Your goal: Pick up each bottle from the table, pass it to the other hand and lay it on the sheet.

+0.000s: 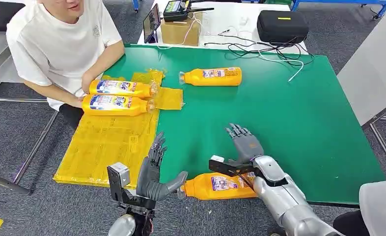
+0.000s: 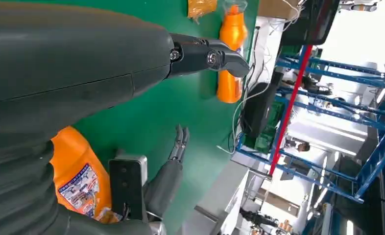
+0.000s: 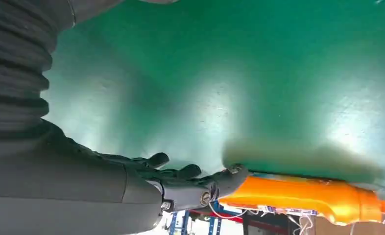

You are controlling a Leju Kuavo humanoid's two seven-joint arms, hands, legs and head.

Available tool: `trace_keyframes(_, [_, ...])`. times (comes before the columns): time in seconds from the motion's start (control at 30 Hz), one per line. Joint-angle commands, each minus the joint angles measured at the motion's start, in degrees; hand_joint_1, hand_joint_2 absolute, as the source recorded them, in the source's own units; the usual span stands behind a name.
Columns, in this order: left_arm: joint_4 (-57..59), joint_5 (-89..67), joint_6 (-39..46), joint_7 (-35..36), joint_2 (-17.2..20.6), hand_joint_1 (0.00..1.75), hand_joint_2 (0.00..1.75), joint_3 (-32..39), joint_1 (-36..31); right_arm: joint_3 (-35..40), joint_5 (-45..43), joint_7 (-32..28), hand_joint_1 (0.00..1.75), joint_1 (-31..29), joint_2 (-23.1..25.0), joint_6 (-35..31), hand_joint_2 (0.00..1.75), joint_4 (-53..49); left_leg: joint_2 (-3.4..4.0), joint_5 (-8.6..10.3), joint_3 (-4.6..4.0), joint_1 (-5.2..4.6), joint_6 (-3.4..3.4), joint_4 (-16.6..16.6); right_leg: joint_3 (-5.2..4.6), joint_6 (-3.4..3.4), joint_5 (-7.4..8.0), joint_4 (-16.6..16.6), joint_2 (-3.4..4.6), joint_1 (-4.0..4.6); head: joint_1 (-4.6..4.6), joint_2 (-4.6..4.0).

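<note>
Near bottle [image 1: 219, 186] is lying at the table's lower-centre edge, flanked by the left hand [image 1: 154, 173] and right hand [image 1: 244, 143], both spread and holding nothing; a nudge risks it being rolled off.

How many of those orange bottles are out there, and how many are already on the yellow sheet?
On the yellow sheet: 2 bottles
On the green table, far side: 1 bottle
On the green table, near edge by the hands: 1 bottle
Total: 4 bottles

Glossy orange plastic bottles [image 1: 214, 76], crinkled shiny yellow plastic sheet [image 1: 107, 142], matt green table [image 1: 304, 118], silver metal forearm [image 1: 284, 196]
</note>
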Motion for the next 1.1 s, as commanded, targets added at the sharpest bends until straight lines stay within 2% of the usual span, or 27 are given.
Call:
trace_keyframes(0.03, [1.1, -1.53, 0.5, -0.29, 1.93, 0.0, 1.75, -1.31, -0.88, 5.44, 0.03, -0.35, 0.0, 0.25, 0.36, -4.11, 1.75, -0.49, 0.05, 0.0, 0.1, 0.02, -0.06, -0.04, 0.08, -0.07, 0.0, -0.02, 0.02, 0.03, 0.0, 0.0])
trace_keyframes(0.1, [0.54, -1.65, 0.54, -0.24, 2.05, 0.0, 1.75, -1.22, -0.65, 5.96, 0.05, 0.49, 0.0, 0.47, 0.25, -3.29, 1.75, -2.07, 0.1, -0.02, 0.11, 0.03, -0.06, -0.03, 0.06, -0.08, -0.01, 0.0, 0.05, 0.04, 0.0, 0.02])
trace_keyframes(0.2, [-0.7, -4.15, 2.18, -2.0, 2.11, 0.0, 1.75, -1.18, -0.63, 5.85, 3.18, 4.18, 0.0, 0.73, -0.43, -11.49, 1.75, -8.39, 0.11, -0.03, 0.1, 0.04, -0.06, -0.01, 0.07, -0.09, -0.03, 0.01, 0.05, 0.04, 0.0, 0.0])
trace_keyframes(0.27, [-1.26, -4.47, 2.77, -2.38, 1.84, 0.0, 1.75, -0.94, -0.78, 4.33, 5.19, 7.69, 0.0, 0.08, -1.13, -12.48, 1.75, -11.84, 0.13, -0.05, 0.12, 0.03, -0.07, -0.01, 0.08, -0.1, -0.05, 0.04, 0.07, 0.04, 0.0, 0.02])
trace_keyframes(0.4, [-1.27, -4.99, 3.17, -2.71, 1.83, 0.0, 1.75, -1.15, -0.32, 0.68, 8.42, 10.45, 0.0, -0.55, -2.96, -13.67, 1.75, -12.87, 0.06, 0.0, -0.06, -0.03, -0.03, 0.01, -0.09, -0.06, -0.02, 0.08, 0.02, -0.03, -0.02, 0.0])
trace_keyframes(0.63, [-1.97, -5.41, 3.73, -3.43, 1.85, 0.0, 1.75, -0.49, 0.33, -1.32, 13.96, 11.26, 0.0, -0.52, -1.58, -16.48, 1.75, -12.9, 0.04, -0.05, 0.03, 0.01, -0.07, 0.04, 0.03, -0.11, -0.05, 0.06, 0.03, 0.01, 0.0, 0.0])
trace_keyframes(0.83, [-2.36, -5.53, 3.79, -3.54, 1.78, 0.0, 1.75, -0.31, 0.41, -2.12, 14.94, 11.95, 0.0, -1.31, -1.17, -16.86, 1.75, -14.21, 0.15, -0.06, -0.01, 0.01, -0.11, 0.06, -0.03, -0.15, -0.04, 0.11, 0.12, 0.02, 0.0, 0.02])
trace_keyframes(0.93, [-3.04, -5.87, 4.11, -3.9, 1.93, 0.0, 1.75, -0.37, 0.87, -3.24, 11.3, 8.97, 0.0, -0.13, -0.97, -17.91, 1.75, -17.97, 0.18, -0.08, 0.0, 0.01, -0.08, 0.07, -0.03, -0.12, -0.04, 0.11, 0.16, 0.03, -0.02, 0.0])
trace_keyframes(0.97, [-3.12, -5.87, 4.12, -3.86, 2.07, 0.0, 1.75, -0.52, 0.85, -3.85, 4.92, 4.81, 0.0, 1.53, -0.77, -18.84, 1.75, -21.42, 0.15, -0.06, -0.03, -0.01, -0.05, 0.04, -0.05, -0.09, -0.03, 0.09, 0.13, 0.0, 0.0, 0.0])
trace_keyframes(1.0, [-2.9, -5.84, 4.2, -3.95, 2.14, 0.0, 1.75, -0.85, 0.59, -3.61, 4.19, 2.69, 0.0, 3.24, -0.86, -21.14, 1.75, -24.84, 0.08, -0.01, -0.07, -0.01, -0.03, 0.01, -0.08, -0.06, -0.01, 0.07, 0.08, -0.01, 0.0, 0.0])
trace_keyframes(1.03, [-2.64, -5.81, 4.23, -4.05, 2.12, 0.0, 1.75, -1.02, 0.39, -3.63, 2.24, 1.64, 0.0, 4.13, -0.77, -21.11, 1.75, -26.22, 0.16, -0.09, 0.03, 0.02, -0.08, 0.05, 0.0, -0.11, -0.06, 0.09, 0.14, 0.03, 0.02, 0.0])
trace_keyframes(1.1, [-2.11, -5.46, 4.34, -4.56, 2.29, 0.0, 1.75, -1.82, -0.25, -4.92, -3.5, -4.14, 0.0, 8.13, -0.05, -21.97, 1.75, -33.74, 0.08, -0.08, 0.04, 0.02, -0.08, 0.02, 0.03, -0.11, -0.08, 0.06, 0.05, 0.03, 0.0, 0.02])
